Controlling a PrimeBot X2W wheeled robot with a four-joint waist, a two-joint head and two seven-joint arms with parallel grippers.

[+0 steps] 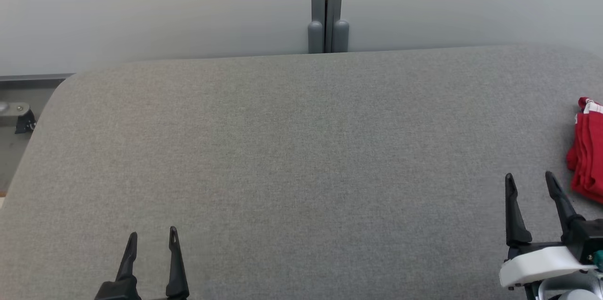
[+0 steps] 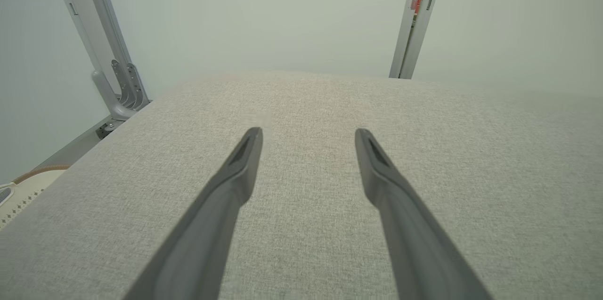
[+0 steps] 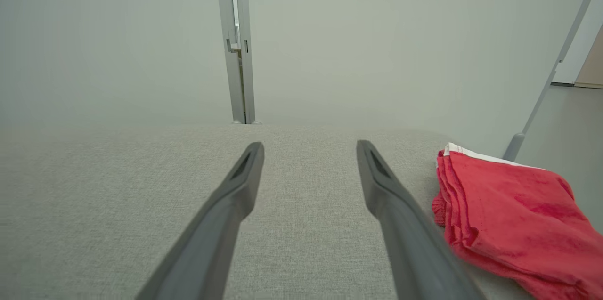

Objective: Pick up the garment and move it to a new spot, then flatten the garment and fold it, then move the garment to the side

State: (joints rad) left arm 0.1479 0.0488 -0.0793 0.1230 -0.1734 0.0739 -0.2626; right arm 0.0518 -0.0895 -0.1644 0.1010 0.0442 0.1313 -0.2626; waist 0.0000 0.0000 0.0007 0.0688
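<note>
Garment: folded red cloth garment with a white edge (image 1: 588, 149) — lying at the right edge of the grey fabric-covered table (image 1: 301, 149).
Left gripper (image 1: 153, 232): fingers spread, empty.
Right gripper (image 1: 529, 175): fingers spread, empty — just beside the garment, apart from it.

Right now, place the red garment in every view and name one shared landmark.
Head view: garment at the right edge, just right of the right gripper.
Left wrist view: beyond the right edge.
Right wrist view: lower right, beside the jaws.
Shared landmark: the wall post, top centre in head view.
</note>
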